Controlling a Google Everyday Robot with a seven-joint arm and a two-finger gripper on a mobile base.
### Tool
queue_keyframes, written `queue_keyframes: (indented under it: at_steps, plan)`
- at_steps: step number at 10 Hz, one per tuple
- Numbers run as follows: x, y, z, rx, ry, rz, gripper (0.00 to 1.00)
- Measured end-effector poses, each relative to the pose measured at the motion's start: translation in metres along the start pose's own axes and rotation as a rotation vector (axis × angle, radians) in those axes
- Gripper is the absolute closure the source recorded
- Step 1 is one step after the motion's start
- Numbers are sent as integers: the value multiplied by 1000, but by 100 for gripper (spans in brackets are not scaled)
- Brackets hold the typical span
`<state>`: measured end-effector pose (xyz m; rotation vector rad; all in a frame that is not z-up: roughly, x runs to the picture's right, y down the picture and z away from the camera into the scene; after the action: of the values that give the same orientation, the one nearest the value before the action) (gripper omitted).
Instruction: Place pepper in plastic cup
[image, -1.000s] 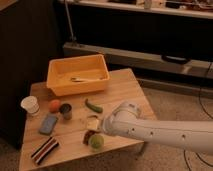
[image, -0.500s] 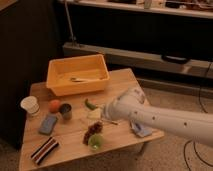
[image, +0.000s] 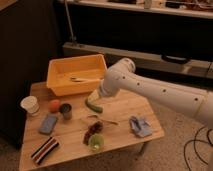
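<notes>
The pepper (image: 93, 106), dark green and curved, lies on the wooden table (image: 120, 107) just in front of the yellow bin. My gripper (image: 94, 96) hangs high over the table, nearer the front than the pepper, at the tip of the white arm (image: 150, 90) that reaches in from the right; it is open and holds nothing. Most of the gripper is hidden behind the arm's wrist. The plastic cup (image: 96, 142), lime green, stands upright near the table's front edge, well in front of the pepper.
A yellow bin (image: 55, 82) with a utensil inside sits at the back. At the left are a white paper cup (image: 30, 105), an orange fruit (image: 54, 105), a metal cup (image: 65, 111), a blue sponge (image: 48, 123) and a striped item (image: 44, 150). A dark red lumpy item (image: 92, 132) lies beside the plastic cup, and a blue cloth (image: 140, 126) at the right.
The arm has swung from the table's front, over the plastic cup, back toward the bin, and its gripper now hangs high over the table in front of the pepper. The objects on the table have not moved.
</notes>
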<state>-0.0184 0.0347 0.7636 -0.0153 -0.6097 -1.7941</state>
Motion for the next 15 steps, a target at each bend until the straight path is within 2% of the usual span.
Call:
queue_keyframes:
  at_steps: [5,9,13,15]
  plan:
    - [5,2,6,-12,-11,-25,20]
    - [30,-10,61,-31,-12,-163,20]
    - [54,-17,75,-34,-7,-229,20]
    - [66,-31,93,-27,-37,-275,20]
